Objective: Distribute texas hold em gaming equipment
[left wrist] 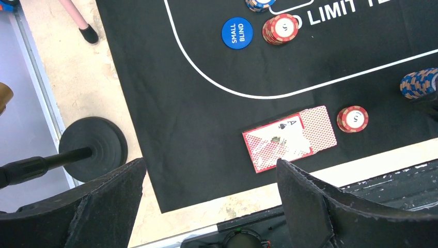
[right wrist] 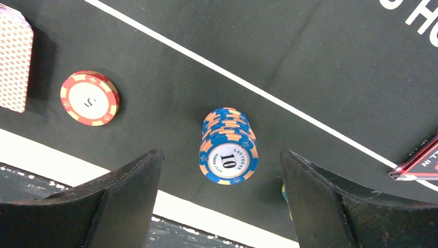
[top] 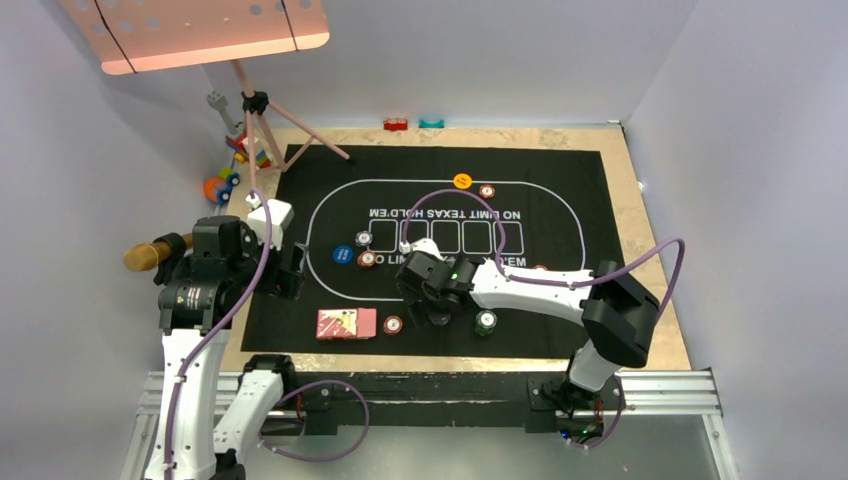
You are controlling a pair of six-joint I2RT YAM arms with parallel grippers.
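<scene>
A red chip stack and red-backed cards lie left of the right pincer; a black felt mat covers the worktop. Between its released, spread jaws stands a blue-and-orange chip stack, untouched. The left pincer hangs released above the cards.

You have a black felt mat printed with white table markings lying on the tan counter. At the far wall sit a small red block and a teal block (just apart). A tripod stand carries a pink perforated board, with colourful toy pieces beside its legs.
</scene>
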